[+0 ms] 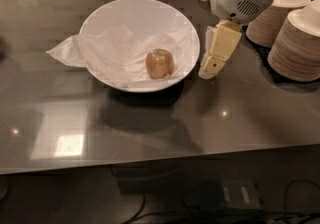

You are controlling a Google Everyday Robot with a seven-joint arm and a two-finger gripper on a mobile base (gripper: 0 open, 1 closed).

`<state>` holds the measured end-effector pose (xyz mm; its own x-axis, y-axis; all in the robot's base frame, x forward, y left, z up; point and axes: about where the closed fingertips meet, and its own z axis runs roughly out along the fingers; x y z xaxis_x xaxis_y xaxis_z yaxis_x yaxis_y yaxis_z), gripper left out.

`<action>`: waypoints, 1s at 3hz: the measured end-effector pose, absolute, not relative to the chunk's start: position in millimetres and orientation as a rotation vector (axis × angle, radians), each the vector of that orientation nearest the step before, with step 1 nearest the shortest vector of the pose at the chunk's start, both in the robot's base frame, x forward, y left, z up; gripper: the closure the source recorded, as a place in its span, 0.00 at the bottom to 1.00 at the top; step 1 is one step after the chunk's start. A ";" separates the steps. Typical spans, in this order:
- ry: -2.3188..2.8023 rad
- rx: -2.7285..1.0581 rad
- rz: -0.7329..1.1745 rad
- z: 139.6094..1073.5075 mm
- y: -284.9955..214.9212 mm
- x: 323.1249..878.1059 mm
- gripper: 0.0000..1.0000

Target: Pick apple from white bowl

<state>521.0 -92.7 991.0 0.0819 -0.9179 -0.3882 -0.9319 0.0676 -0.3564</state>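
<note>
The apple [159, 63], small, yellowish-tan with a reddish blush, lies inside the large white bowl [107, 15] on a crumpled white napkin, right of the bowl's middle. The napkin hangs over the bowl's left rim. The gripper [215, 57] hangs from the white arm just outside the bowl's right rim, pointing down at the table, a short way right of the apple. It holds nothing.
Two stacks of beige paper bowls [299, 48] stand at the right edge, behind and beside the arm. The grey glossy table [150, 128] stretches in front of the bowl; its front edge runs along the lower part of the view, with cables on the floor below.
</note>
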 end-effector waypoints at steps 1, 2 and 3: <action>1.768 -1.801 0.061 987.3 -75.4 538.3 0.00; 1.729 -1.745 0.103 980.1 -58.0 558.3 0.00; 1.705 -1.711 0.140 974.7 -47.5 569.1 0.00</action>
<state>569.1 -47.5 974.7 0.1248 -0.8343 -0.5371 -0.9105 0.1188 -0.3961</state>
